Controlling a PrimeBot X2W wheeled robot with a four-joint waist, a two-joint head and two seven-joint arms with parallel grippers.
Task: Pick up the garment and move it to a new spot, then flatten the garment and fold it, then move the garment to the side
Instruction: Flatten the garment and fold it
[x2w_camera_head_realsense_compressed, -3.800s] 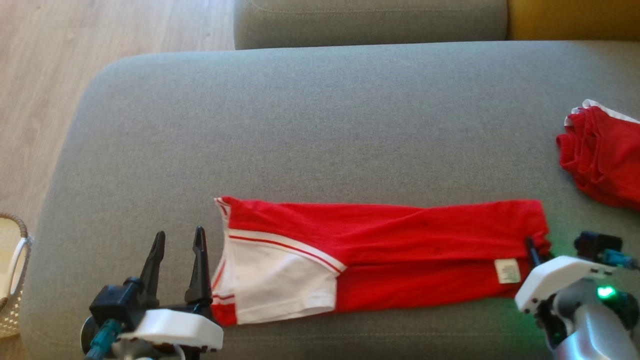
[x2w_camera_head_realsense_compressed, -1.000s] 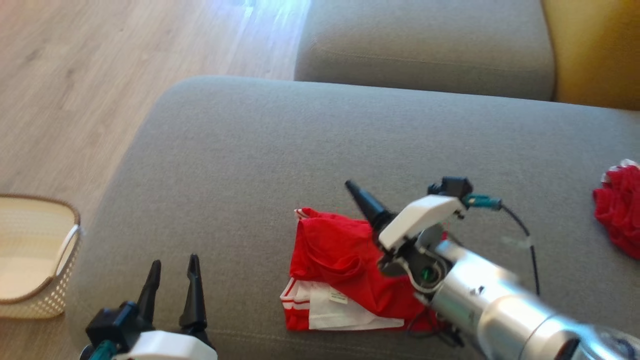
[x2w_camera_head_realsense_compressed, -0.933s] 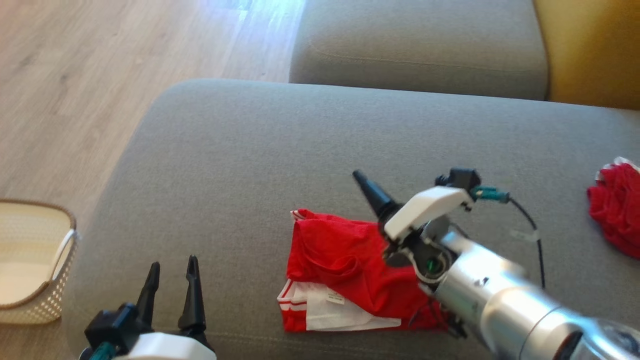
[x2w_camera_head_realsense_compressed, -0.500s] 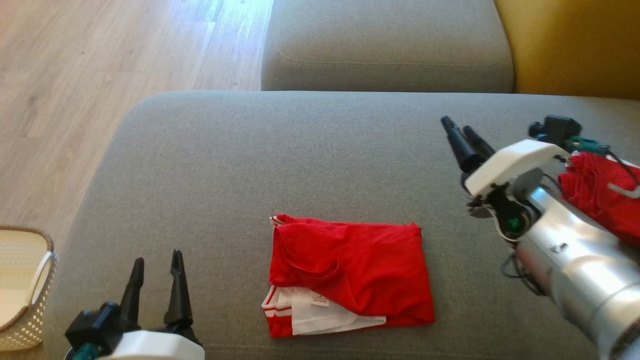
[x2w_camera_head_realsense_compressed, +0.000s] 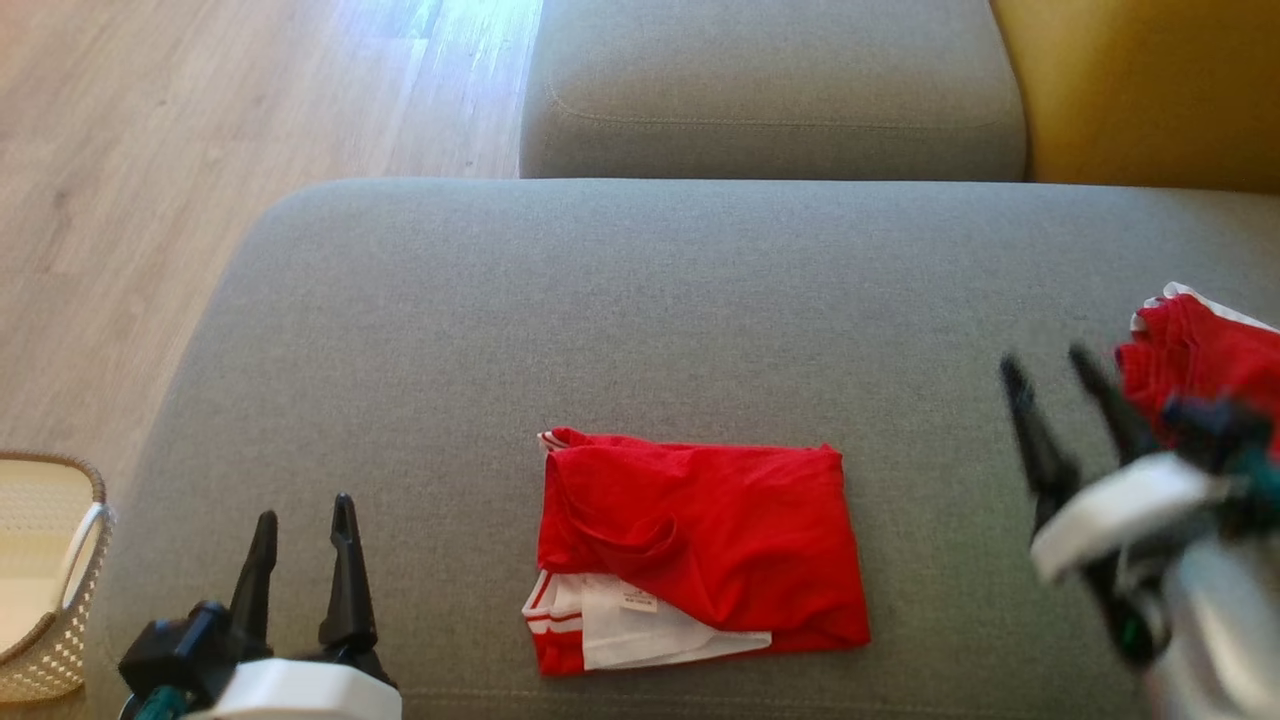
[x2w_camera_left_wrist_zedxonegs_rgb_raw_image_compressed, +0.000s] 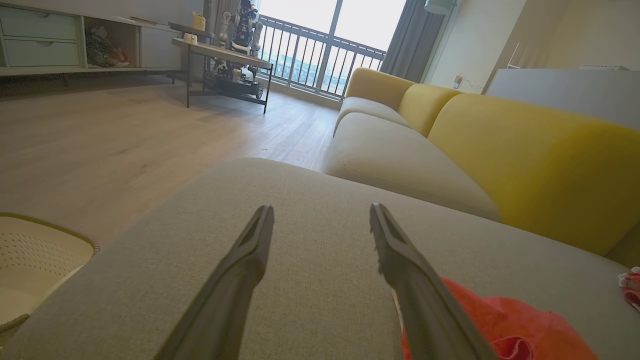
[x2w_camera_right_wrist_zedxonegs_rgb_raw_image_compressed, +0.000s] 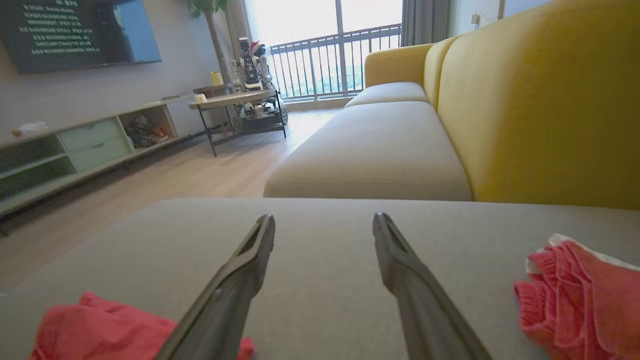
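Lying folded on a grey sofa seat (x2w_camera_head_realsense_compressed: 600, 300): a red garment (x2w_camera_head_realsense_compressed: 700, 530) between 2 spread pincers

At the far left edge, a cream woven basket (x2w_camera_head_realsense_compressed: 45, 580) stands on the wooden floor (x2w_camera_head_realsense_compressed: 150, 150) beside the seat. Next, at lower left, the left pincer (x2w_camera_head_realsense_compressed: 304, 510) hovers over bare fabric, its 2 dark fingers spread apart and holding nothing. In the middle, near the seat's front edge, the garment lies folded into a rough rectangle. It is red on top, with a white panel, red stripes and a small label showing at its lower left corner. It touches neither pincer. Further right, the right pincer (x2w_camera_head_realsense_compressed: 1045, 360) is blurred in the head view; its wrist view shows the 2 fingers spread wide and empty above the seat. At the far right edge, a second red garment (x2w_camera_head_realsense_compressed: 1200, 360) with white trim lies bunched just beside that pincer. Behind the seat are another grey cushion (x2w_camera_head_realsense_compressed: 770, 90) and a yellow backrest (x2w_camera_head_realsense_compressed: 1140, 90).
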